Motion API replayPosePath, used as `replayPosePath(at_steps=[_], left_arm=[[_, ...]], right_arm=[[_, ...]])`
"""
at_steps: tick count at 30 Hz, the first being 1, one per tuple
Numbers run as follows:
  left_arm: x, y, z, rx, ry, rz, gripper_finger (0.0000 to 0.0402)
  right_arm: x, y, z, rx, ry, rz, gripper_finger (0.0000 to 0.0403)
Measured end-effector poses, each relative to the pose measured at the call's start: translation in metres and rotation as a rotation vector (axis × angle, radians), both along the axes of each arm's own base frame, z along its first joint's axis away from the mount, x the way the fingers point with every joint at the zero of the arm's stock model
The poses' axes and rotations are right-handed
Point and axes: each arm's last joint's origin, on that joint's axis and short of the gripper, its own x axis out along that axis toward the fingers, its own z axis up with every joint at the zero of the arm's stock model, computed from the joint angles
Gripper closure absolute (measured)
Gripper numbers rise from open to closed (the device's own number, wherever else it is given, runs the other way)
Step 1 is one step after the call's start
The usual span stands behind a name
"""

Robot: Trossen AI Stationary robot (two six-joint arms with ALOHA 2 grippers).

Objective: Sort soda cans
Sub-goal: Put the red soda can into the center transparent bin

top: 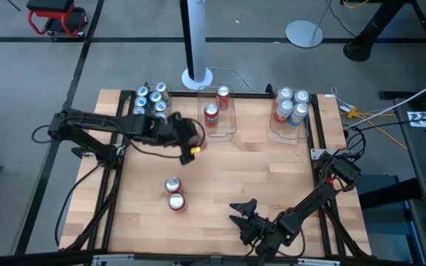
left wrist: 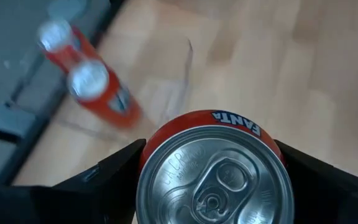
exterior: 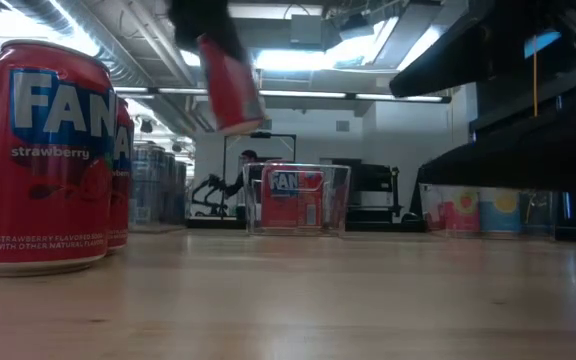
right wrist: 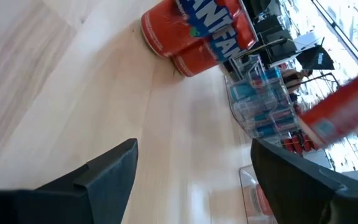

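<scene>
The left tool (top: 191, 143) gripped one red can (left wrist: 213, 168) aloft beside the middle bin (top: 220, 131), which held two red cans (top: 211, 114). Two more (top: 174, 194) stood on the surface (top: 265, 177). The right tool (top: 241, 212) waited open.

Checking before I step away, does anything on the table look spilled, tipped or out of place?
Nothing spilled or damaged. The only tilted can is the red can held aloft in the left pincer. Two red cans stand upright mid-table, outside the bins. The right pincer waits open, empty.
</scene>
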Motion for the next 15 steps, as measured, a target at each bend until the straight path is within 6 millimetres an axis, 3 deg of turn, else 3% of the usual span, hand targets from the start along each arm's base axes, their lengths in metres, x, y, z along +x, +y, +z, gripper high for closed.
replayPosePath(at_steps=[8, 15], left_arm=[[0.017, 0.037, 0.007, 0.104, -0.121, 0.025, 0.0111], [0.038, 0.062, -0.006, 0.095, -0.153, 0.018, 0.0111]], right_arm=[[0.008, -0.003, -0.010, 0.024, -0.004, -0.009, 0.0093], [0.008, -0.003, -0.010, -0.004, 0.001, -0.006, 0.0093]])
